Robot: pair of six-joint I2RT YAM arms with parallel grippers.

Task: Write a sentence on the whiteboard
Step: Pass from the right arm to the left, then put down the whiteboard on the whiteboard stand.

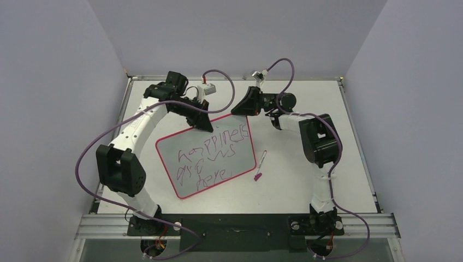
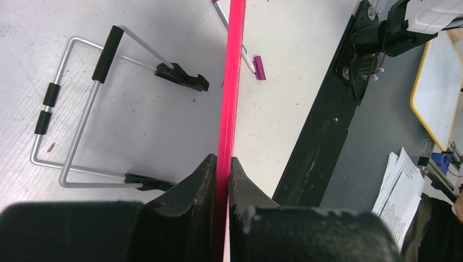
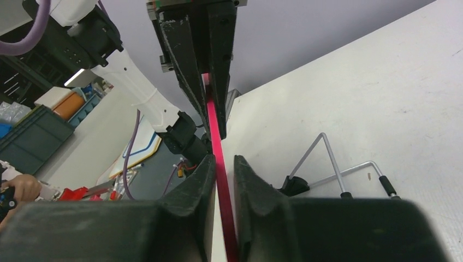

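1. White table [image 1: 306, 185] fills a booth with pale lilac walls.
2. Left arm [image 1: 136, 128] curves in from the left. The left gripper [image 1: 203, 123] is clamped tight on the red frame of the whiteboard [image 1: 244, 155] near the middle of its far edge, and the frame fills the gap between the fingers.
3. In the left wrist view a wire stand [image 2: 107, 54] lies on the table, left of the board's edge and apart from it.
4. The whiteboard sits mid-table between the arms, askew, with its face toward the top camera.
5. The sentence [image 1: 210, 158] runs in three slanted purple lines, roughly "happiness grows here".
6. The right gripper [image 1: 244, 112] straddles the frame's far-right corner, jaws narrow. A pale sliver shows beside one finger, so I cannot tell whether it pinches.
7. A marker [image 1: 261, 162] lies on the table just right of the board.
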